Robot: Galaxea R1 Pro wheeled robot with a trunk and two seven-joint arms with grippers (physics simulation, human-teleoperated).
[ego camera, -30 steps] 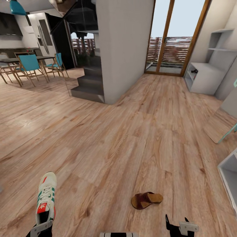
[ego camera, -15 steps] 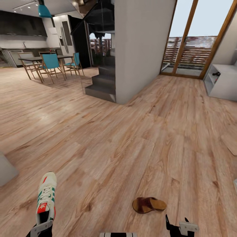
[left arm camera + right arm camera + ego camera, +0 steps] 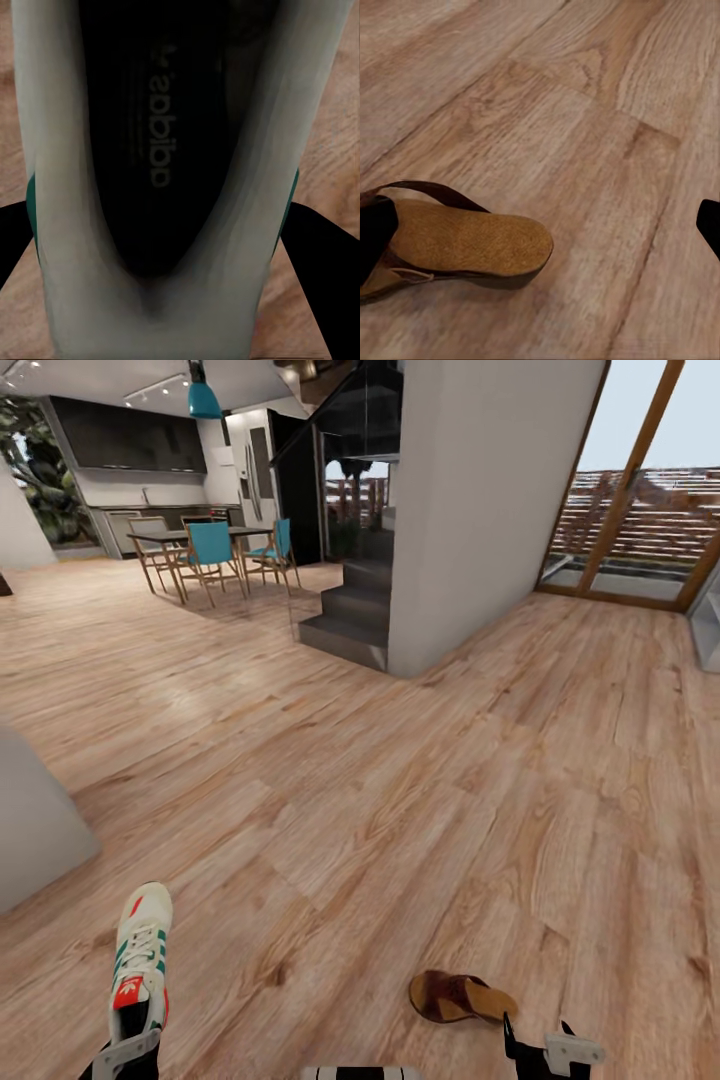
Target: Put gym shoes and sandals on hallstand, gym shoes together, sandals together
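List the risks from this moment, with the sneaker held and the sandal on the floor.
1. The left hand grips the gym shoe only at its heel end, so the long toe sticks out and could swing or slip during travel.
2. The sandal lies on the corridor floor close ahead of the open right hand; driving forward may nudge it.

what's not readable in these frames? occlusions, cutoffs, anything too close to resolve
- Gym shoe, head view: heel hidden behind the left gripper at the bottom edge.
- Left wrist view: the shoe's opening sits so close that its outside and the grip contact are unreadable.
- Sandal, right wrist view: strap end cut off by the frame edge and a dark finger.
- Right gripper, head view: cropped at the bottom edge; jaw state unclear.
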